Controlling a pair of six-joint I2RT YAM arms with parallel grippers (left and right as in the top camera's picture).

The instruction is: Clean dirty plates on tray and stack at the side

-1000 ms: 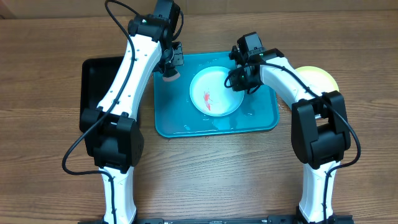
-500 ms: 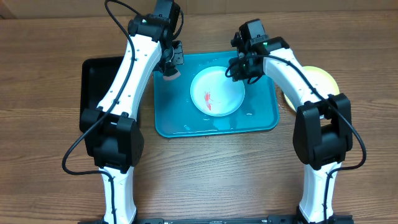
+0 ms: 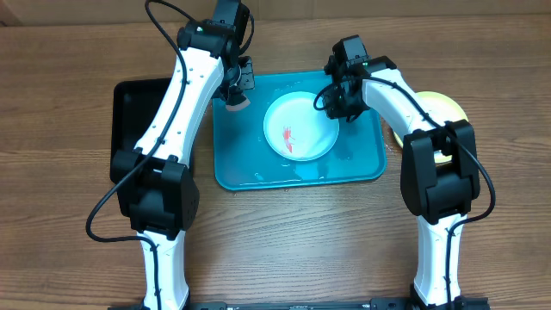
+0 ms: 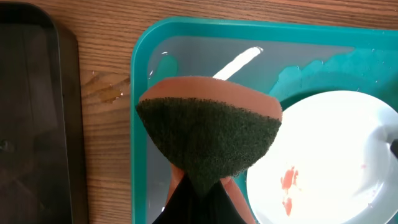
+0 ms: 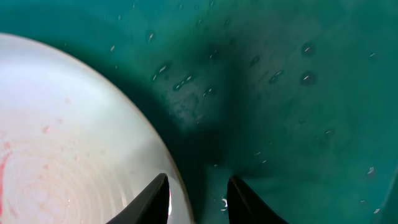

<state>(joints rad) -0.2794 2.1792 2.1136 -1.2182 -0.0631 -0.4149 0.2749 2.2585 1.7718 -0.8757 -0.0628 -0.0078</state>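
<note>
The white plate [image 3: 300,127] is lying flat inside the turquoise tray [image 3: 231,165], in the tray's middle, and it is showing a red smear [image 4: 287,180] on its inner surface, left of its centre. The tray is sitting on the wooden counter [image 3: 284,241], its floor wet and dotted with droplets. The left pincer [image 4: 199,193] is squeezing a sponge [image 4: 208,140] from behind, so that the sponge is bunching into a fan, dark green scouring side facing the wrist camera and orange backing showing along the top edge. The sponge is hanging over the tray's upper left corner, just beside the plate and not touching it. The right pincer [image 5: 196,198] is hovering low at the plate's upper right edge with a narrow gap between its fingers: one fingertip [image 5: 158,194] is sitting over the white plate and the other over the bare tray floor, so the rim is running between them, though whether either is touching it is not clear. A yellow-green plate [image 3: 449,108] is resting on the counter right of the tray, partly hidden by the right arm. A black tray [image 3: 129,108] is lying on the counter left of the turquoise one.
</note>
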